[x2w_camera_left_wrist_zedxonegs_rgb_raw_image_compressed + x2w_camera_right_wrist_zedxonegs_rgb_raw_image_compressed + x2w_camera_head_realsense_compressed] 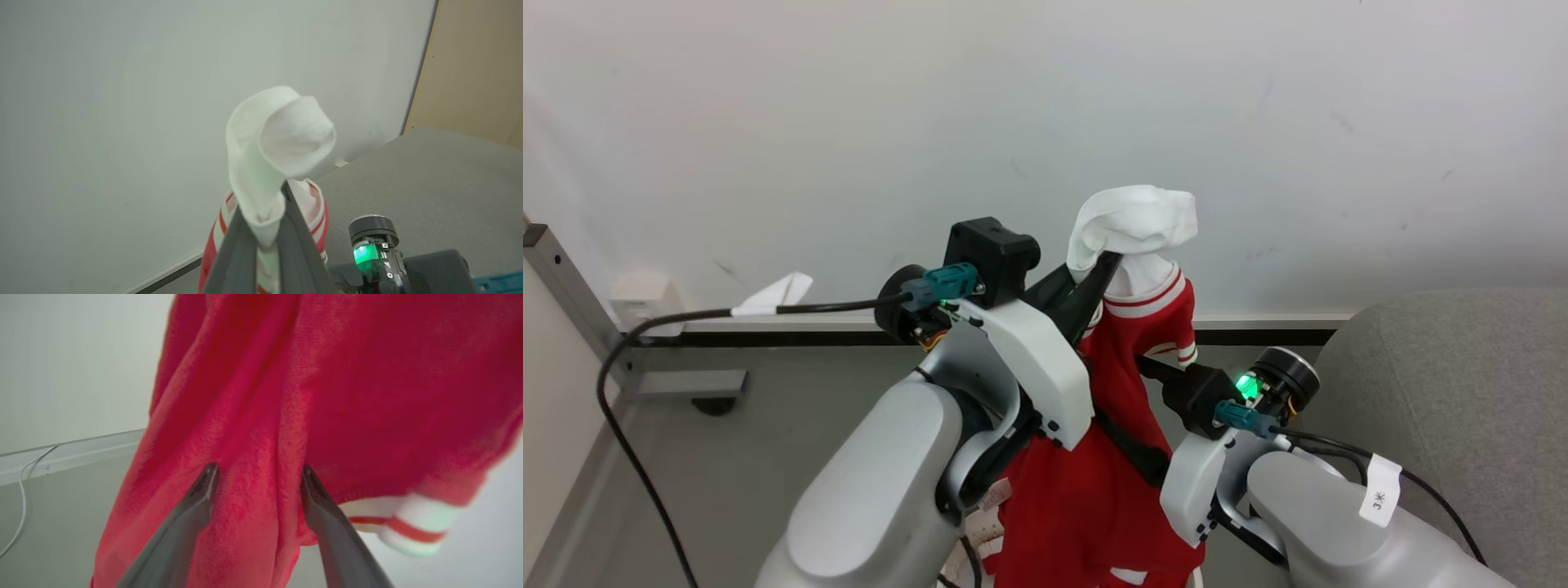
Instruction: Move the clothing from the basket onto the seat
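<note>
The clothing [1123,359], a bright red garment with white stripe trim, hangs in the air in front of the wall. My left gripper [1104,268] is shut on its white top part [282,134], which folds over above the fingertips. In the right wrist view my right gripper [259,469] stands open, its two dark fingers against the hanging red fabric [327,396] with a fold between them. A sliver of the off-white perforated basket [980,545] shows under my left arm. The grey seat [1462,392] lies to the right.
A plain white wall [1258,122] stands close behind the garment, with a dark skirting strip and grey floor [727,474] below. A metal frame leg [572,294] and a black cable [621,425] are at the left.
</note>
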### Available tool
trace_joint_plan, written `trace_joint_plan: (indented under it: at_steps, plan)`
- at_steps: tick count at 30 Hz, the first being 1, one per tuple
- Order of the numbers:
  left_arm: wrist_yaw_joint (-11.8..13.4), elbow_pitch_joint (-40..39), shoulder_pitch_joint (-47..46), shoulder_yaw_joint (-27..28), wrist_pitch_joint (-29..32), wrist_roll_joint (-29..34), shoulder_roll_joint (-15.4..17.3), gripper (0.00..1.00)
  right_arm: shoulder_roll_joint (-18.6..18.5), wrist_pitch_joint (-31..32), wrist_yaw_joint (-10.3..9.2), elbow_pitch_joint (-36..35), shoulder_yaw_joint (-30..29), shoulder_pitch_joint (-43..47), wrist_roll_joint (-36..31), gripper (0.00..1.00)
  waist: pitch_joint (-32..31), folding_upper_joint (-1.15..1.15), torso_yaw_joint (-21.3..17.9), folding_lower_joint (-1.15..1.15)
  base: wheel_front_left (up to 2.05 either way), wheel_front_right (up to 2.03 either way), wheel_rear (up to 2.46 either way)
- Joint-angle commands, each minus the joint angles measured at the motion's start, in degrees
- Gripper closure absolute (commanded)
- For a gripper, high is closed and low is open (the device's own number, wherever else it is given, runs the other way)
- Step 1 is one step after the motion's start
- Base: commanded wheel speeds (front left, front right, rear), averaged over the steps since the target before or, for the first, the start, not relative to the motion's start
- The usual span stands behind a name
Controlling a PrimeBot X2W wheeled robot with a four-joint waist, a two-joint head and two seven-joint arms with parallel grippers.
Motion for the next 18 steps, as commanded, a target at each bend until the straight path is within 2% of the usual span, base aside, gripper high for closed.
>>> trace_joint_plan:
  at_steps: [1,2,3,4,8,11,12,13,14,15,18]
  plan:
    - [-0.17,0.05,-0.42,-0.36,-0.33,-0.87,-0.34,1.0,1.17,-0.39,-0.12,3.34,0.25,-0.79,-0.36,0.0,-0.04,0.0,0.27,0.0,0.0,0.0,0.0]
    - [-0.26,0.01,-0.41,-0.58,-0.32,-0.86,-0.45,1.0,1.91,-0.47,-0.12,5.39,0.42,-0.82,-0.15,0.0,-0.07,0.0,0.43,0.0,0.0,0.0,0.0]
    - [-0.33,-0.01,-0.41,-0.78,-0.31,-0.95,-0.53,1.0,2.58,-0.57,-0.12,7.25,0.46,-0.84,0.25,0.38,-0.1,0.0,0.63,0.0,0.0,0.0,0.0]
    - [-0.32,-0.02,-0.46,-0.98,-0.33,-1.02,-0.62,1.0,3.2,-0.68,-0.12,8.3,0.84,-0.6,0.72,1.0,-0.13,0.0,0.86,0.0,0.0,0.0,0.0]
    - [0.21,0.37,-0.39,-0.87,-0.62,-1.4,-0.52,1.0,4.23,-0.94,-0.12,9.26,0.88,-0.01,3.39,1.0,-0.06,0.0,1.32,0.0,0.0,0.0,0.0]
    - [0.87,0.87,-0.18,-0.35,-1.08,-1.02,0.19,1.0,4.35,-0.96,-0.12,7.73,-1.32,-0.32,4.02,1.0,0.13,0.0,1.17,0.0,0.0,0.0,0.0]
    - [1.13,1.11,-0.06,-0.1,-1.3,-0.83,0.31,0.9,4.39,-0.95,-0.12,7.24,-1.89,-0.08,3.92,1.0,0.15,0.0,1.08,0.0,0.0,0.0,0.0]
    - [1.48,1.41,0.1,0.05,-1.65,-0.68,0.45,0.65,4.41,-0.94,-0.12,6.9,-2.47,0.18,3.84,1.0,0.18,0.0,0.97,0.0,0.0,0.0,0.0]
    - [1.59,1.74,0.33,0.1,-1.89,-0.52,0.66,0.22,4.42,-0.94,-0.12,6.53,-2.98,0.44,3.88,1.0,0.21,0.0,0.84,0.0,0.0,0.0,0.0]
    - [1.9,2.2,0.7,0.17,-1.93,-0.61,0.74,0.0,4.4,-0.95,-0.12,6.08,-3.44,0.67,4.11,1.0,0.25,0.0,0.71,0.0,0.0,0.0,0.0]
    - [2.18,3.36,1.35,-0.01,-1.58,-0.56,1.09,0.0,3.46,-0.95,-0.12,3.82,-5.44,1.94,6.44,1.0,0.35,0.0,0.56,0.0,0.0,0.0,0.0]
